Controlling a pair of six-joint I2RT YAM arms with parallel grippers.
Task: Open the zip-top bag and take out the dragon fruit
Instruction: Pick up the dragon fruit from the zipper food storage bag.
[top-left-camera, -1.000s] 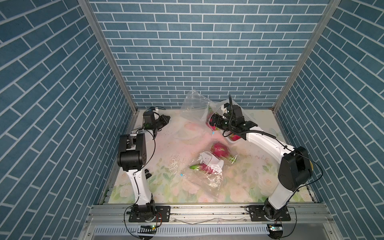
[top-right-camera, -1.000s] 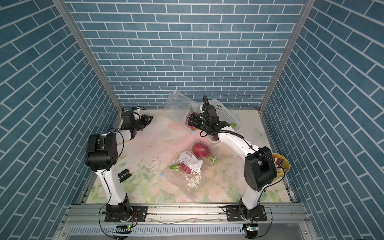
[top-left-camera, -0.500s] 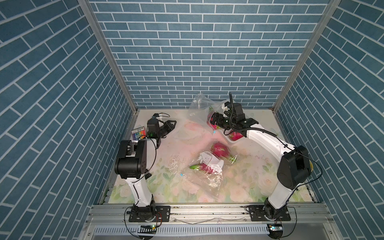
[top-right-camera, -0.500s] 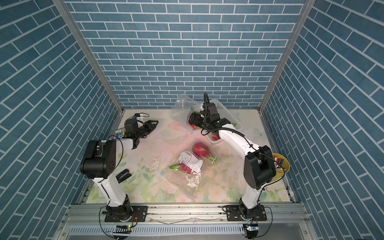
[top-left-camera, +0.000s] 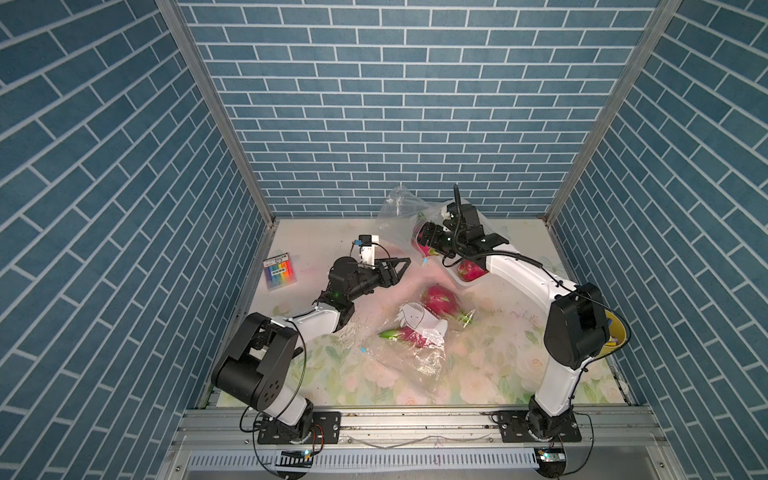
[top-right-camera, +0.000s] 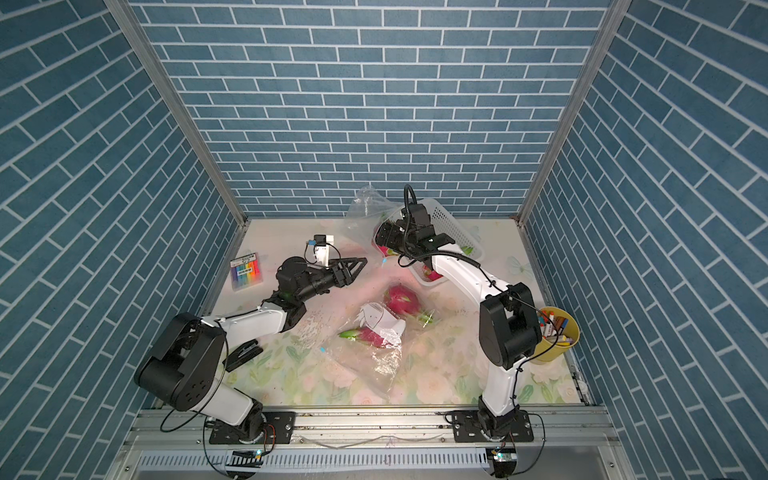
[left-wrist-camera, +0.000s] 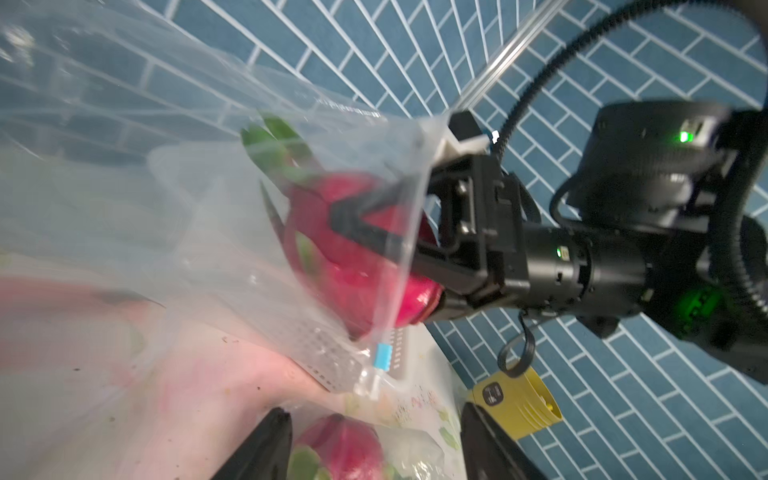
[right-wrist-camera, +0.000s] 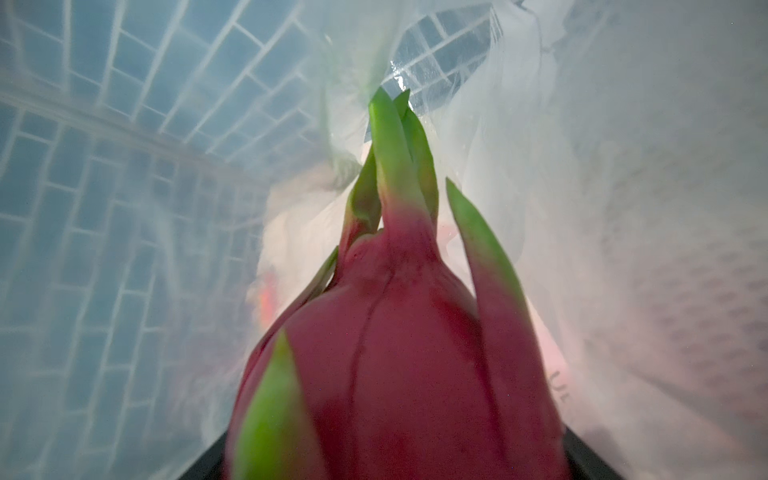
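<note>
The right gripper (left-wrist-camera: 365, 257) reaches through the mouth of the zip-top bag (left-wrist-camera: 187, 216) and clasps the dragon fruit (right-wrist-camera: 395, 353), held aloft inside it near the back wall (top-left-camera: 395, 124). The left gripper (top-left-camera: 403, 268) hovers beside the bag, jaws spread and empty. With nothing anchoring the plastic, the bag may simply ride along with the fruit.

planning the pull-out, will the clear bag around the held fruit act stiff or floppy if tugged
Probably floppy: the zip-top bag creases and drapes over the dragon fruit and right tool. Likely light, being thin see-through film. May drag along, since the open left tool isn't holding it.
</note>
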